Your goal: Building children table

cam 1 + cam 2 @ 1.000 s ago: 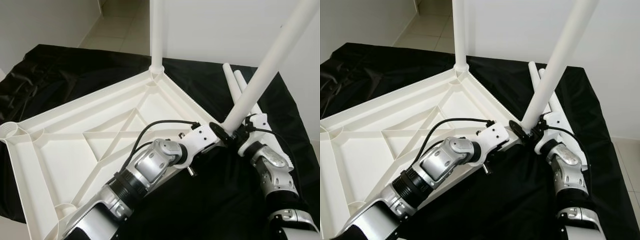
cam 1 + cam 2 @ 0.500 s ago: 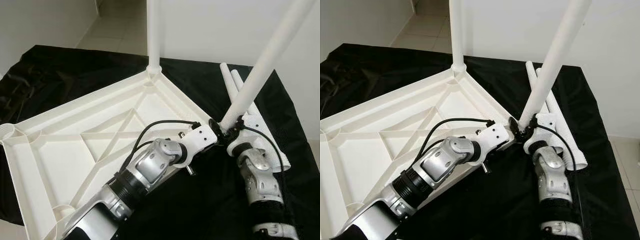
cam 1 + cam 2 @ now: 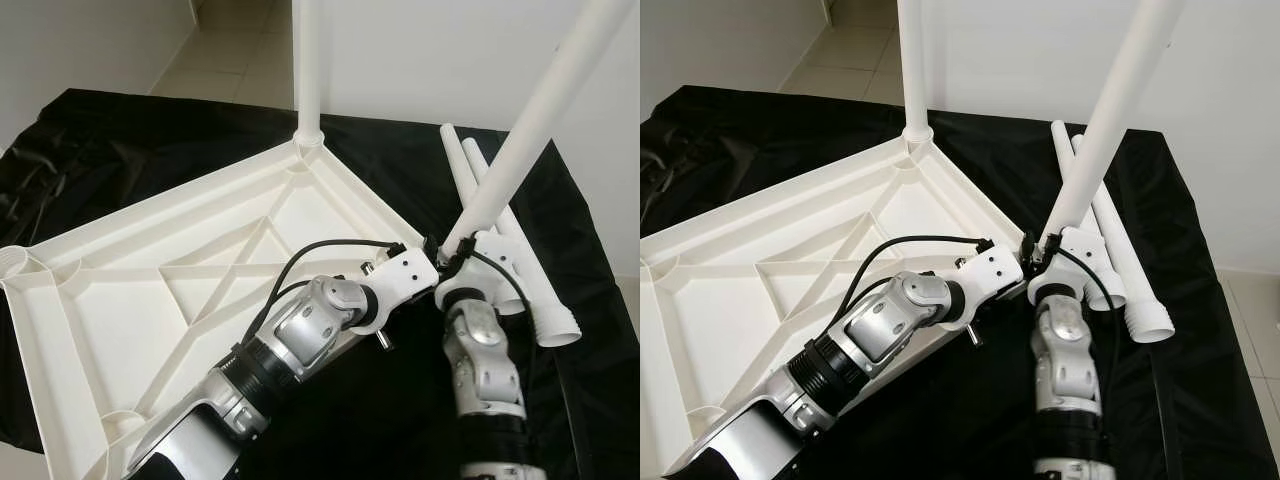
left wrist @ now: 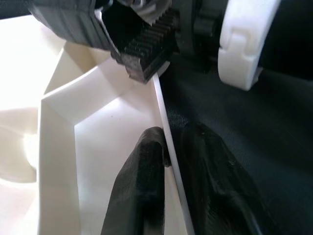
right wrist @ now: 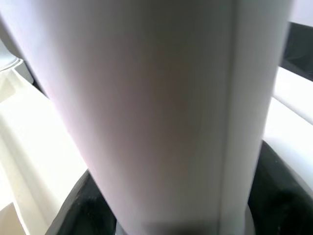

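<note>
The white plastic tabletop [image 3: 150, 290] lies upside down on a black cloth, ribs facing up. One white leg [image 3: 308, 60] stands upright in its far corner socket. My left gripper [image 4: 170, 139] is shut on the thin rim wall at the tabletop's right corner, one black finger on each side. Just beside it, my right gripper [image 3: 455, 255] is shut on the lower end of a second white leg [image 3: 530, 120], which leans up and to the right. In the right wrist view that leg [image 5: 161, 107] sits between the black fingers [image 5: 83, 205].
Two loose white legs [image 3: 535, 295] lie side by side on the black cloth [image 3: 120, 130] to the right of my right arm. A white wall [image 3: 420, 50] stands behind the table and tiled floor [image 3: 230, 50] shows at the far left.
My right forearm has swung left, while the tilted leg's lower end has stayed close to the tabletop corner and my left gripper. The loose legs are now uncovered. My left arm holds still.
</note>
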Robot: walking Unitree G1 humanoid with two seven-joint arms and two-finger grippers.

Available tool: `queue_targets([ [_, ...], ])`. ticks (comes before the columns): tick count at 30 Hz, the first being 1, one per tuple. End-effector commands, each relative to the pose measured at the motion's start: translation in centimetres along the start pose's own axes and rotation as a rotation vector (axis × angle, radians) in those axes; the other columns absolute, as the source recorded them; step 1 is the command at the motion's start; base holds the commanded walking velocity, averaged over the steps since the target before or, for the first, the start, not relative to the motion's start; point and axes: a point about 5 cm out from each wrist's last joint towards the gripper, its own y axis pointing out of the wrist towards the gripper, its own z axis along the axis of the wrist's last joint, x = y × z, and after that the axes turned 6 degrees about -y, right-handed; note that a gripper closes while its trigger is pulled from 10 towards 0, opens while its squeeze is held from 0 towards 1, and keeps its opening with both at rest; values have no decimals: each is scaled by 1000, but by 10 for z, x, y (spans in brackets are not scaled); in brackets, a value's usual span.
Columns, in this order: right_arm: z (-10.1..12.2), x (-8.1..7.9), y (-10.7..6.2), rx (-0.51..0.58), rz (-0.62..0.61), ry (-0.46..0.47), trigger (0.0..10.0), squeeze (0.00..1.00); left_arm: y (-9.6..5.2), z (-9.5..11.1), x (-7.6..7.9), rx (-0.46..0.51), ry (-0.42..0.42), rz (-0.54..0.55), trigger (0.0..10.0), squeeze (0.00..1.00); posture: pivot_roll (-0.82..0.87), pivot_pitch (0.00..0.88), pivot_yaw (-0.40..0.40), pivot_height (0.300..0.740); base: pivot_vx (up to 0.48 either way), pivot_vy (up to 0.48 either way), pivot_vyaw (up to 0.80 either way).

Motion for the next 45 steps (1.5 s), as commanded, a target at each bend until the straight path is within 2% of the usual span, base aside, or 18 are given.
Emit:
queue_targets([
  [1, 0, -22, -5, -35, 52, 35, 0, 0, 11, -22, 14, -86, -39, -86, 10000, 0, -71, 99, -4, 740, 0, 0, 0],
  [2, 0, -20, -4, -41, 42, 35, 10000, 0, 10, -23, 15, -87, -46, -90, 10000, 0, -73, 98, -4, 740, 0, 0, 0],
  [6, 1, -16, -2, -39, 28, 16, 10000, 0, 9, -25, 17, -88, -56, -99, 10000, 0, -73, 97, -4, 740, 0, 0, 0],
  [7, 0, -15, -2, -44, 22, 17, 10000, 1000, 9, -26, 18, -90, -59, -102, 10000, 0, -74, 96, -4, 740, 0, 0, 0],
  [14, 0, -10, -1, -40, 43, 16, 10000, 1000, 9, -28, 20, -88, -70, -106, 10000, 0, -73, 92, -8, 740, 0, 0, 0],
  [15, 1, -9, -1, -26, 69, 11, 10000, 0, 9, -28, 19, -86, -74, -104, 10000, 0, -74, 90, -9, 740, 0, 0, 0],
  [18, 5, -4, 2, 28, 190, 18, 10000, 0, 9, -28, 18, -67, -90, -94, 10000, 0, -76, 86, -9, 740, 0, 0, 0],
  [24, 7, 0, 3, 50, 273, 4, 10000, 0, 8, -27, 16, -39, -105, -87, 10000, 0, -76, 86, -9, 740, 0, 0, 0],
  [25, 8, 7, 6, 60, 323, -15, 10000, 0, 7, -28, 13, -18, -112, -68, 10000, 0, -81, 85, -7, 740, 0, 0, 0],
  [28, 9, 11, 7, 67, 358, -28, 10000, 0, 7, -28, 10, -4, -117, -54, 10000, 0, -82, 86, -6, 740, 0, 0, 0],
  [30, 12, 23, 11, 91, 452, -78, 10000, 0, 6, -30, 8, 17, -133, -30, 10000, 0, -83, 90, -4, 740, 0, 0, 0],
  [33, 12, 28, 11, 100, 507, -105, 10000, 0, 6, -30, 8, 20, -132, -29, 10000, 0, -81, 96, -4, 740, 0, 0, 0],
  [35, 6, 38, 10, 88, 623, -135, 10000, 0, 5, -30, 8, 27, -133, -31, 10000, 0, -79, 102, -1, 740, 0, 0, 0],
  [42, -7, 56, 16, 40, 712, -143, 10000, 0, 4, -31, 8, 25, -126, -40, 10000, 0, -70, 102, 6, 740, 0, 0, 0],
  [45, -8, 58, 17, 38, 721, -155, 10000, 0, 3, -32, 8, 25, -124, -43, 10000, 0, -66, 102, 8, 740, 0, 0, 0],
])
